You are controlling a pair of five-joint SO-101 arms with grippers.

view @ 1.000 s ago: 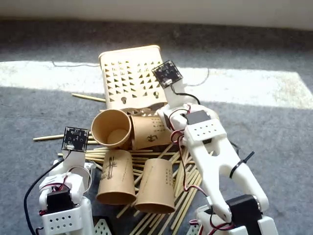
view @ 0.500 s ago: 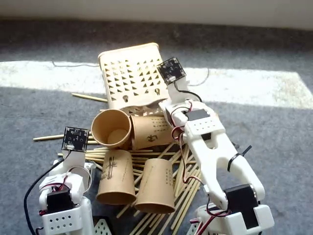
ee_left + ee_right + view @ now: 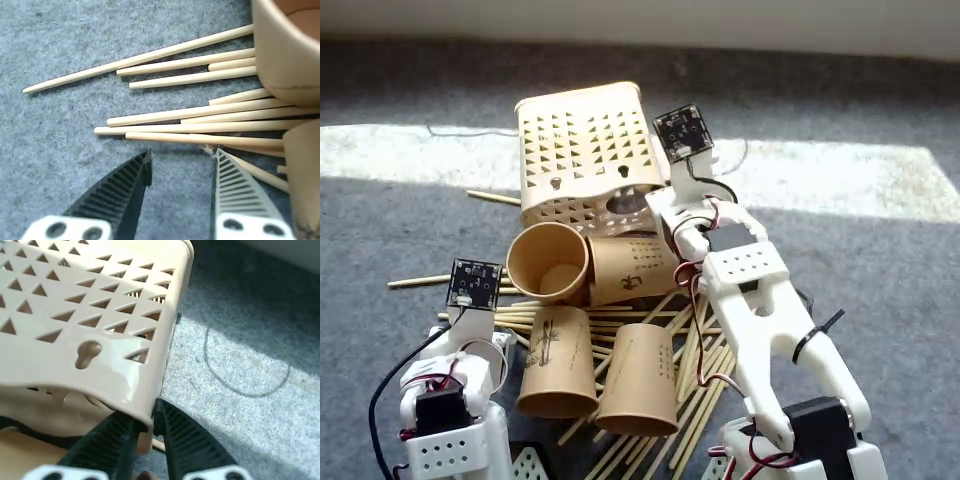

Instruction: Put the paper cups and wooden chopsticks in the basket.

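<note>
The beige perforated basket [image 3: 585, 150] lies tipped, on its side, at the back of the pile. My right gripper [image 3: 150, 432] is shut on a corner of its rim [image 3: 142, 420], and that near edge is raised off the carpet. Several brown paper cups lie on their sides in front: two [image 3: 548, 262] [image 3: 630, 268] just below the basket, two more [image 3: 557, 362] [image 3: 640, 380] nearer me. Wooden chopsticks [image 3: 695, 370] are strewn under and around them. My left gripper [image 3: 180, 165] hovers open above the carpet just short of a row of chopsticks [image 3: 200, 112], beside a cup [image 3: 287, 50].
Grey carpet with a sunlit band across the back. A thin cable [image 3: 240, 385] loops on the floor beside the basket. One chopstick [image 3: 500, 198] lies apart at the basket's left and another [image 3: 420, 281] points left from the pile. A pale wall runs along the far edge.
The right arm has lifted and tilted the basket's near edge, swinging the basket back and slightly left. The cups, the chopsticks and the left arm have stayed put.
</note>
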